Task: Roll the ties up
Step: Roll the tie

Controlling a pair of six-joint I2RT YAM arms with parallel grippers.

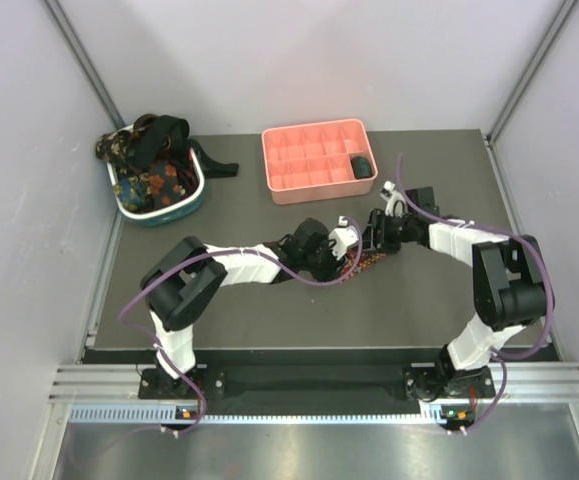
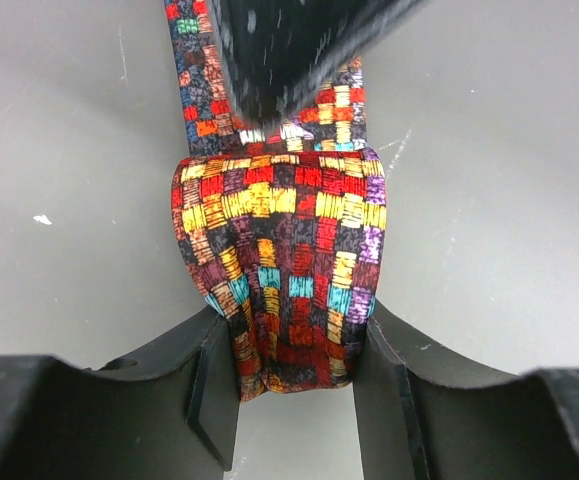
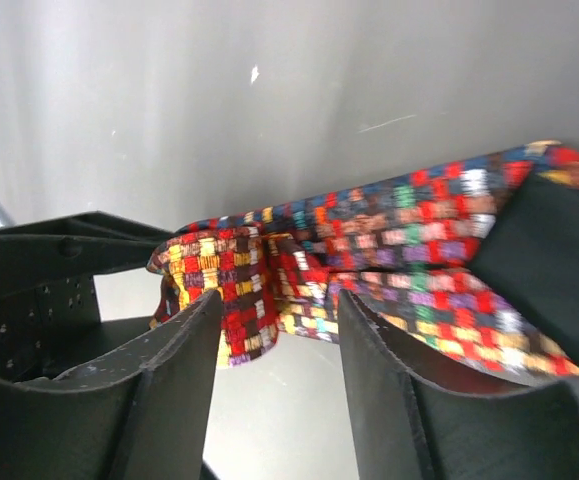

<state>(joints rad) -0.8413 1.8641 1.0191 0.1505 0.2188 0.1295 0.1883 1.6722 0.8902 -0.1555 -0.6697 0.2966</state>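
teal-and-white basket (image 1: 165,216) is sitting at the far left of the desk (image 1: 269,312), holding the waiting ties (image 1: 151,150), dark floral ones tangled with a black one. to its right, at the far middle, the pink tray (image 1: 309,196) is carrying one dark roll (image 1: 361,166), likely a finished tie, in a right-hand compartment. nearer, in the middle of the desk, the two arms are meeting over the plaid tie (image 2: 279,250). the left hand (image 2: 299,372) is clamping the rolled-up end of it, a finger pressing into each side of the bundle, while the free length is trailing away across the desk. the right hand (image 3: 277,318) is straddling a fold of the same tie just beside the roll; its fingers are standing apart, and i cannot tell whether they are pinching the fabric. i am judging this as mid-roll: the coil is begun but loose. the next move is probably calling for the right hand to feed another turn of the tail around while the left keeps the coil from springing open.
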